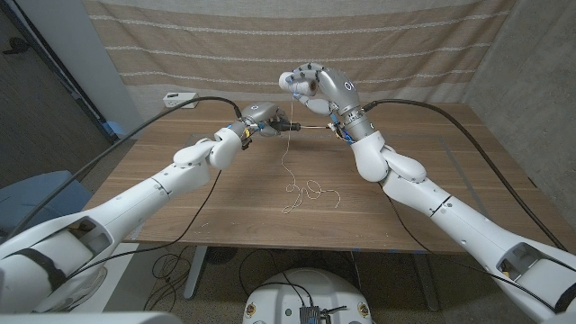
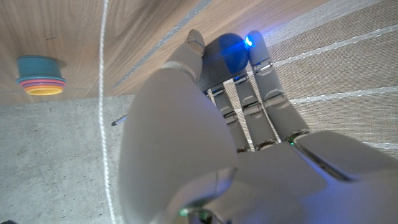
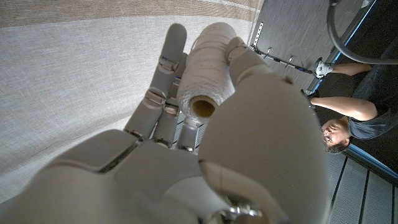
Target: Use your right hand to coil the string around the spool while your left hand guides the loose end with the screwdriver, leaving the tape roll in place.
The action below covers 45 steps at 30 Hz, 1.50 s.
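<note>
1. Your right hand [image 1: 310,87] is raised above the far side of the bench [image 1: 432,198], and its fingers [image 3: 163,93] are closed around the spool [image 3: 207,70] of white string.
2. In the right wrist view, the spool lies between the thumb and the other fingers, and its hollow cardboard end faces the camera.
3. Your left hand [image 1: 263,118] is also lifted over the bench, just beside the right forearm. It is wrapped around the black handle of the screwdriver [image 2: 225,52].
4. The thin shaft of the screwdriver points toward the right wrist in the head view, and the string [image 1: 287,162] hangs down from near it.
5. The loose end of the string lies on the bench in small curls between the two arms, near the middle of the wood.
6. In the left wrist view, a small stack of coloured rings [image 2: 40,75], blue on top, stands on the bench; I cannot tell if it is the tape roll.
7. A person [image 3: 348,121] in dark clothes is visible behind the right hand in the right wrist view.
</note>
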Available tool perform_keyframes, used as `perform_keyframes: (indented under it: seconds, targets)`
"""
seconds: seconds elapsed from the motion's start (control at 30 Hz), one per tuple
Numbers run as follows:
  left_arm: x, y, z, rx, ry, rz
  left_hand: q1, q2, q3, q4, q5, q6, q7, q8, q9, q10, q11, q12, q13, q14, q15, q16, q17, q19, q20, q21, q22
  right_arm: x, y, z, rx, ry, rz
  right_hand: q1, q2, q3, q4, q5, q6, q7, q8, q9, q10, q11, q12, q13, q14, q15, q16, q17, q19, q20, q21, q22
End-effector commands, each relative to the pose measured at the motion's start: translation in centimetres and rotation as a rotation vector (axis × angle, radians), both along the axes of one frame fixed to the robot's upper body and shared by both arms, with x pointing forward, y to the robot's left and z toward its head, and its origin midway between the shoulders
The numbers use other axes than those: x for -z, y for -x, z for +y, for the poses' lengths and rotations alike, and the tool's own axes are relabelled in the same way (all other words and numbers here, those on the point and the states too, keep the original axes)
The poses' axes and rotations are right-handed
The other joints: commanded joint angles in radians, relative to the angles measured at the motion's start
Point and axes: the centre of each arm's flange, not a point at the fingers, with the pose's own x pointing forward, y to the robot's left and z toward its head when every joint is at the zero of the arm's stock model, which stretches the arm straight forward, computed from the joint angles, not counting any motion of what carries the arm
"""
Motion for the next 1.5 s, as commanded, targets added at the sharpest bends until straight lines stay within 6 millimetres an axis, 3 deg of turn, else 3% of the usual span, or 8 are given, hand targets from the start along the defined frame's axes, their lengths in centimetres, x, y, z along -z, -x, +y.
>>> perform_keyframes:
  seconds: [0.03, 0.33, 0.7, 1.13, 1.5]
  targets:
    - [0.1, 0.9, -0.2, 0.06, -0.008, 0.06, 0.138, 0.146, 0.013, 0.007, 0.003, 0.142, 0.082, 0.002, 0.003, 0.009, -0.003, -0.004, 0.004, 0.133, -0.186, 0.004, 0.004, -0.005, -0.112, 0.005, 0.004, -2.5, -1.6, -0.6, 0.029, -0.034, -0.014, 0.146, 0.155, -0.001, 0.003, 0.004, 0.116, 0.102, -0.002, 0.002, 0.235, 0.032, -0.006, 0.003, 0.341, -0.3, -0.004, 0.002, -0.03, -0.105, 0.015, 0.005]
    - [-0.4, 1.6, 0.2, 0.101, 0.013, 0.111, 0.14, 0.145, 0.013, 0.006, 0.003, 0.144, 0.083, 0.0, 0.003, 0.011, -0.004, -0.008, 0.007, 0.133, -0.185, 0.003, 0.007, -0.007, -0.111, 0.009, 0.004, -3.1, -2.9, -1.4, 0.075, -0.07, -0.015, 0.149, 0.154, -0.004, 0.003, 0.004, 0.12, 0.101, -0.006, 0.003, 0.239, 0.03, -0.012, 0.0, 0.343, -0.3, -0.011, 0.003, -0.037, -0.104, 0.029, 0.006]
    - [-1.2, 2.3, 0.9, 0.132, 0.034, 0.168, 0.142, 0.144, 0.013, 0.006, 0.003, 0.146, 0.086, -0.003, 0.003, 0.013, -0.002, -0.013, 0.011, 0.137, -0.184, 0.002, 0.009, -0.01, -0.111, 0.014, 0.004, -2.9, -5.3, -4.0, 0.162, -0.142, 0.057, 0.15, 0.155, -0.008, 0.005, 0.005, 0.123, 0.101, -0.012, 0.003, 0.239, 0.028, -0.018, 0.002, 0.345, -0.299, -0.02, 0.005, -0.046, -0.104, 0.049, 0.006]
    - [-2.6, 4.3, 1.7, 0.043, -0.018, 0.11, 0.142, 0.143, 0.013, 0.007, 0.004, 0.15, 0.084, -0.006, 0.004, 0.015, -0.005, -0.017, 0.015, 0.138, -0.186, 0.0, 0.011, -0.014, -0.111, 0.02, 0.004, -0.5, -8.7, -8.7, 0.313, -0.228, 0.215, 0.153, 0.156, -0.013, 0.006, 0.005, 0.124, 0.101, -0.019, 0.004, 0.241, 0.03, -0.024, 0.004, 0.349, -0.299, -0.029, 0.007, -0.058, -0.104, 0.072, 0.005]
    - [-4.1, 5.6, 2.7, 0.097, 0.059, 0.085, 0.142, 0.142, 0.013, 0.007, 0.004, 0.153, 0.082, -0.009, 0.004, 0.016, -0.005, -0.021, 0.019, 0.138, -0.184, -0.002, 0.013, -0.017, -0.111, 0.025, 0.004, 2.0, -11.0, -11.3, 0.391, -0.268, 0.331, 0.155, 0.156, -0.016, 0.007, 0.006, 0.129, 0.103, -0.024, 0.005, 0.246, 0.033, -0.029, 0.006, 0.351, -0.299, -0.038, 0.009, -0.068, -0.103, 0.093, 0.002]
